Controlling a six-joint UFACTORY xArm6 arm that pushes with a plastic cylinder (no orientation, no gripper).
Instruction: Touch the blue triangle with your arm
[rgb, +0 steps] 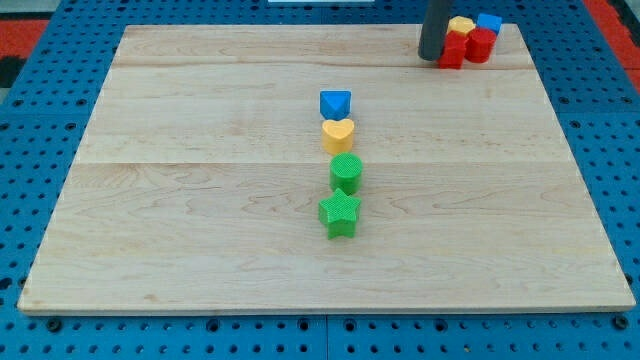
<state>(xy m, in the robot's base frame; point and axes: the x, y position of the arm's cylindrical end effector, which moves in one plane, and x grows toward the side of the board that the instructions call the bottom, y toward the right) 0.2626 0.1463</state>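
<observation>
The blue triangle (335, 103) lies a little above the board's middle, at the top of a column of blocks. Below it come a yellow heart (338, 134), a green round block (346, 173) and a green star (339, 214). My tip (430, 57) is at the view's top right, far from the blue triangle, up and to its right. The tip stands just left of a cluster of blocks: two red blocks (468, 47), a yellow block (461, 24) and a blue block (489, 22).
The wooden board (200, 200) rests on a blue pegboard surface (30, 120). The cluster at the top right sits near the board's far edge.
</observation>
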